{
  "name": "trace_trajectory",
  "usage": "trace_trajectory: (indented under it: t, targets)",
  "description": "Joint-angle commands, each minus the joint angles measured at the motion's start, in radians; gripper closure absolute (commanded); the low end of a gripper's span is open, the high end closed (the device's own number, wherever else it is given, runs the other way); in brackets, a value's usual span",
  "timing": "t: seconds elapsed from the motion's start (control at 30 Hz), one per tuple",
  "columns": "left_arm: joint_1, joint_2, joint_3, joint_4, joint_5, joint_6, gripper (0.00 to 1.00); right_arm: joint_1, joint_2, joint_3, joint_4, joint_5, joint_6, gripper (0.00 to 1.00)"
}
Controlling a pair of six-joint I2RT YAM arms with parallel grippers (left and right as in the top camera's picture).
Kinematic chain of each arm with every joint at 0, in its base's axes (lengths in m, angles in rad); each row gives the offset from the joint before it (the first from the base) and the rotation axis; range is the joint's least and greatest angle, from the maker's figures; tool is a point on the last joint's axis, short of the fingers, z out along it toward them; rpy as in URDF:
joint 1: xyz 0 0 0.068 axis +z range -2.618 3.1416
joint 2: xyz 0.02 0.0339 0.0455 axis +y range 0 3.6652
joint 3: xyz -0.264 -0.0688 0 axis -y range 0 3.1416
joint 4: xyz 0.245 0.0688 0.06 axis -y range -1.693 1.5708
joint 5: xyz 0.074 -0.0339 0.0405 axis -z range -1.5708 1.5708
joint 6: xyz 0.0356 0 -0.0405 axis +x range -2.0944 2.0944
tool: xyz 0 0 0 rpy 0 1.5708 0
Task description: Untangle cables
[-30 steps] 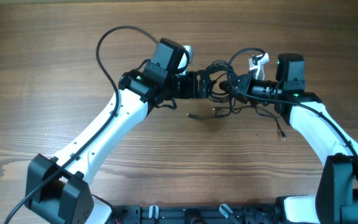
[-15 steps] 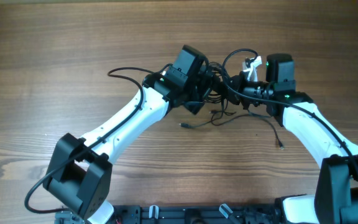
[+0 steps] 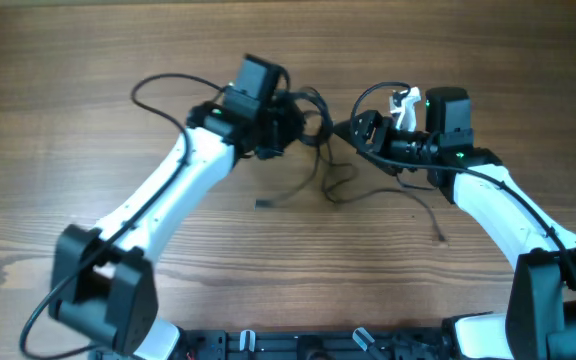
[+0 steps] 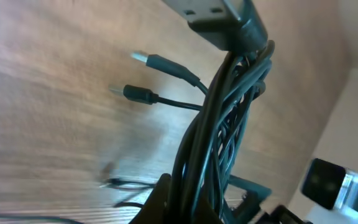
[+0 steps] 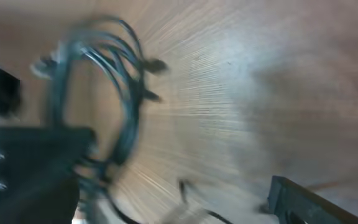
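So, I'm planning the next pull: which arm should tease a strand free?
Probably the right. The left gripper is clamped on the bunched cables, anchoring them, while the right gripper sits beside their loose ends trailing onto the table; it is open and grips nothing.

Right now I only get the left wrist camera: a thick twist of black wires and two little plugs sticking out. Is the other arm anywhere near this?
Observer: Yes. Overhead, the right gripper sits just right of the left gripper, with a small gap between them. The cables are bunched at the left one.
Operator: Is everything off the table?
Observer: No. Loose strands drop from the bunch, and one plug end seems to rest on the wooden table.
Operator: Does the right arm have a wire of its own?
Observer: One thin wire trails from the right gripper towards the robot's base. The gripper is open and grips nothing, though the right wrist view is blurred.
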Motion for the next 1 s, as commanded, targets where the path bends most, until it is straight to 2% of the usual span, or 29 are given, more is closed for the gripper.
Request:
trace_trajectory:
  t: [0.0, 0.1, 0.2, 0.27, 0.3, 0.33, 0.37, 0.4, 0.47, 0.53, 0.57, 0.63, 0.7, 0.73, 0.83, 0.9, 0.93, 0.97]
  targets:
    - [0.038, -0.107, 0.008, 0.007, 0.003, 0.102, 0.96, 0.017, 0.009, 0.004, 0.011, -0.143, -0.306, 0.0]
    - [0.039, -0.126, 0.008, 0.025, 0.013, 0.101, 0.96, 0.07, 0.009, 0.004, 0.038, -0.141, -0.354, 0.0]
    - [0.035, -0.127, 0.008, 0.042, 0.051, 0.098, 0.97, 0.163, 0.009, 0.004, 0.177, -0.141, -0.356, 0.01]
    - [0.036, -0.127, 0.008, 0.042, 0.051, 0.098, 0.96, 0.214, 0.009, 0.004, 0.278, -0.14, -0.352, 0.06]
    - [0.04, -0.127, 0.008, 0.043, 0.05, 0.098, 0.96, 0.236, 0.009, 0.004, 0.319, -0.129, -0.352, 0.19]
    - [0.048, -0.127, 0.008, 0.043, 0.046, 0.098, 0.96, 0.261, 0.009, 0.004, 0.352, -0.079, -0.351, 0.38]
    - [0.064, -0.128, 0.008, 0.042, 0.04, 0.098, 0.96, 0.278, 0.009, 0.004, 0.342, 0.019, -0.334, 0.83]
    - [0.082, -0.128, 0.008, 0.042, 0.04, 0.098, 0.96, 0.286, 0.009, 0.004, 0.307, 0.098, -0.29, 0.96]
    - [0.124, -0.13, 0.008, 0.042, 0.04, 0.099, 0.96, 0.284, 0.009, 0.004, 0.155, 0.234, -0.132, 0.96]
    - [0.159, -0.131, 0.008, 0.042, 0.04, 0.125, 0.96, 0.271, 0.009, 0.004, 0.067, 0.197, -0.116, 0.96]
    - [0.168, -0.131, 0.008, 0.043, 0.04, 0.169, 0.96, 0.262, 0.003, 0.004, 0.033, 0.119, -0.118, 0.96]
    - [0.169, -0.131, 0.008, 0.042, 0.042, 0.343, 0.96, 0.243, -0.024, 0.004, 0.028, -0.058, -0.151, 0.96]
    - [0.156, -0.131, 0.008, 0.037, 0.087, 0.551, 0.96, 0.229, -0.067, 0.004, 0.046, -0.116, -0.148, 0.96]
    - [0.145, -0.131, 0.008, 0.031, 0.145, 0.687, 0.96, 0.226, -0.092, 0.004, 0.06, -0.116, -0.147, 0.96]
    - [0.117, -0.131, 0.008, 0.013, 0.216, 0.932, 0.96, 0.226, -0.127, 0.004, 0.165, -0.114, -0.136, 0.96]
    - [0.091, -0.131, 0.008, -0.017, 0.216, 1.104, 0.96, 0.227, -0.127, 0.004, 0.272, -0.099, -0.053, 0.96]
    - [0.075, -0.131, 0.008, -0.035, 0.216, 1.174, 0.96, 0.227, -0.127, 0.004, 0.296, -0.092, -0.035, 0.96]
    - [0.067, -0.131, 0.008, -0.042, 0.216, 1.183, 0.96, 0.227, -0.127, 0.004, 0.302, -0.079, -0.033, 0.96]
